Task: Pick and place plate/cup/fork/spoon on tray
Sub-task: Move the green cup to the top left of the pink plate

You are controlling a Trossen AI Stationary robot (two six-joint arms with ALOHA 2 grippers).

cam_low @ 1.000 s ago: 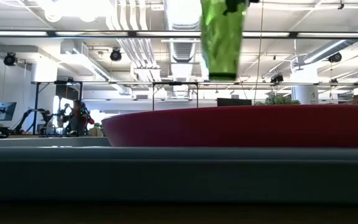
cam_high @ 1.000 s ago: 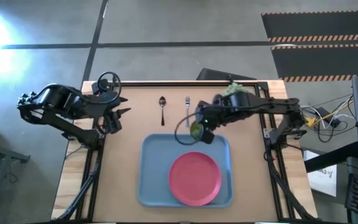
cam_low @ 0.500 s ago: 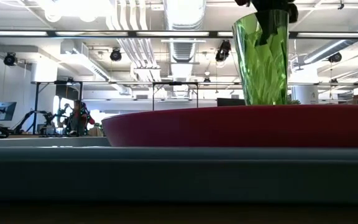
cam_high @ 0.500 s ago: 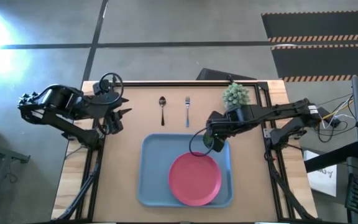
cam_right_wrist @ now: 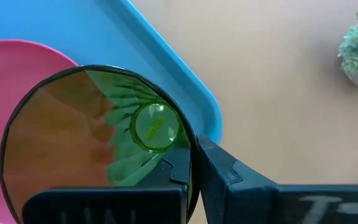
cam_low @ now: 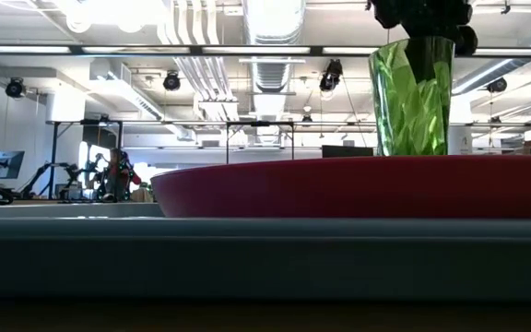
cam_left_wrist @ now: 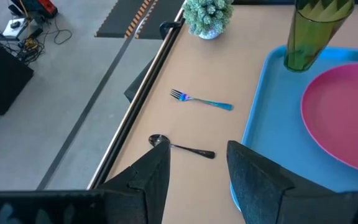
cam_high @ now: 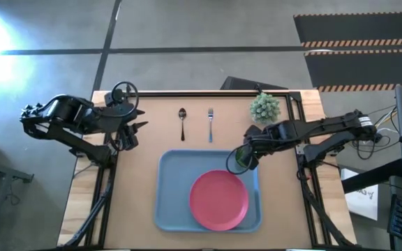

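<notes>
Jaws, right: right gripper (cam_high: 245,159) pinched on the rim of the cup (cam_high: 240,160), one finger inside the wall, one outside, as the right wrist view shows.
Jaws, left: left gripper (cam_high: 132,130) parted, nothing between the fingers (cam_left_wrist: 138,180).
Right arm pose: stretched from the right table edge toward the middle, wrist over the tray's far right corner, gripper pointing down onto the cup from above.
Left arm pose: folded at the left table edge, gripper aimed across the table toward the cutlery, well apart from everything.
Cup: translucent green, upright (cam_low: 411,97), at the tray's far right corner just inside the rim, just beside the plate's far edge; cannot tell if its base touches the tray floor.
Plate: pink-red plate (cam_high: 219,199) flat on the tray, toward its right and near side.
Tray: light-blue tray (cam_high: 173,188) in the near middle of the table (cam_high: 152,125).
Spoon: spoon (cam_high: 182,122) on bare table beyond the tray's far edge, bowl end away from the tray.
Fork: fork (cam_high: 210,123) just right of the spoon, parallel to it, prongs away from the tray, apart from the spoon.
Plant: small spiky pale-green potted plant (cam_high: 264,106) at the far right of the table, near the right arm.
Writing: none legible.
Count: one plate, one cup, one fork, one spoon, one tray, one plant, two arms.
</notes>
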